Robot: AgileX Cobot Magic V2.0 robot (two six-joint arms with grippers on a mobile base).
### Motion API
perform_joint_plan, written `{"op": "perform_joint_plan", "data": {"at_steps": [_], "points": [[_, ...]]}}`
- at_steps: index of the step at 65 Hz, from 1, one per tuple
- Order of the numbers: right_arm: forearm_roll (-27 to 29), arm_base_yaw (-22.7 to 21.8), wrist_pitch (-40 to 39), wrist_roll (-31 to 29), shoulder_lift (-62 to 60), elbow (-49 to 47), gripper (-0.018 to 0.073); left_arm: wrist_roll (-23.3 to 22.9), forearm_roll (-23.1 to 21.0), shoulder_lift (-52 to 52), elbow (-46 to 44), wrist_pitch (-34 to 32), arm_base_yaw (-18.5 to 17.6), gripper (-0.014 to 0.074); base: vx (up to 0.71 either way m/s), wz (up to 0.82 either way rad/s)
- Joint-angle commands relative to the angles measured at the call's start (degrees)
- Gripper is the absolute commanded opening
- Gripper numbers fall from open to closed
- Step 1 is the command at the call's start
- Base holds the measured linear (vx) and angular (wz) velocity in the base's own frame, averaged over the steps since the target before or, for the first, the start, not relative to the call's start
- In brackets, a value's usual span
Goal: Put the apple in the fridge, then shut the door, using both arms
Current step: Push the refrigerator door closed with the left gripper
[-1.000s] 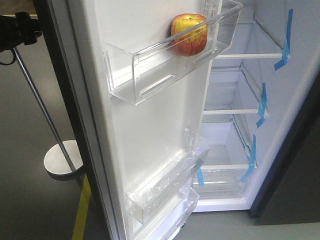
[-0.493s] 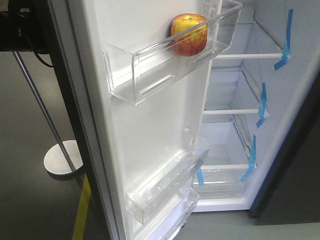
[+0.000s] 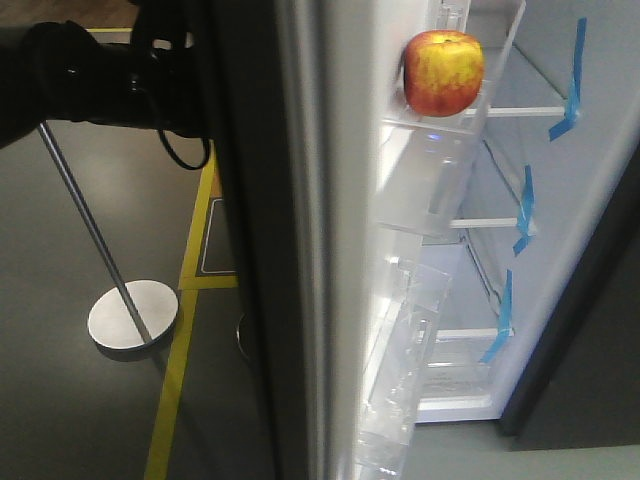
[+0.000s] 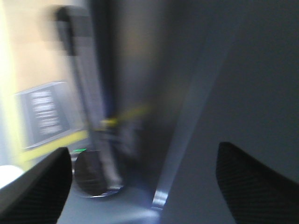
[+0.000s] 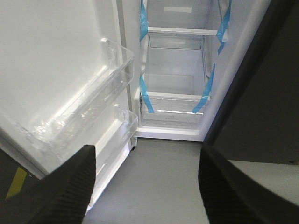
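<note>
In upper clear bin of door [image 3: 300, 300], apple [image 3: 444, 72] is seated upright, placement judged done; closing is step in hand; left gripper [image 4: 140, 186] is seen with jaws spread wide and empty, behind door's dark outer face; push best kept steady and slow so apple is not tipped out; right gripper [image 5: 147, 186], wide and empty before fridge [image 5: 173, 84], should be kept clear of closing gap.

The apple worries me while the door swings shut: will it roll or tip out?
The apple is round, so it may rock. It sits in a clear door bin whose wall probably stops it. Its smooth skin could slide.
</note>
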Motion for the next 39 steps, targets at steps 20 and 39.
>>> {"op": "perform_joint_plan", "data": {"at_steps": [20,39], "points": [[0.03,-0.49,-3.55,-0.43,0.56,-1.29,0.0453,18.20,-24.30,-2.66,-2.00,-12.97,-11.66,0.0594,0.00,0.00],[0.03,-0.49,-3.55,-0.43,0.56,-1.29,0.0453,24.54,-29.50,5.82,-13.18,-13.79,-17.80,0.0594,0.00,0.00]]}}
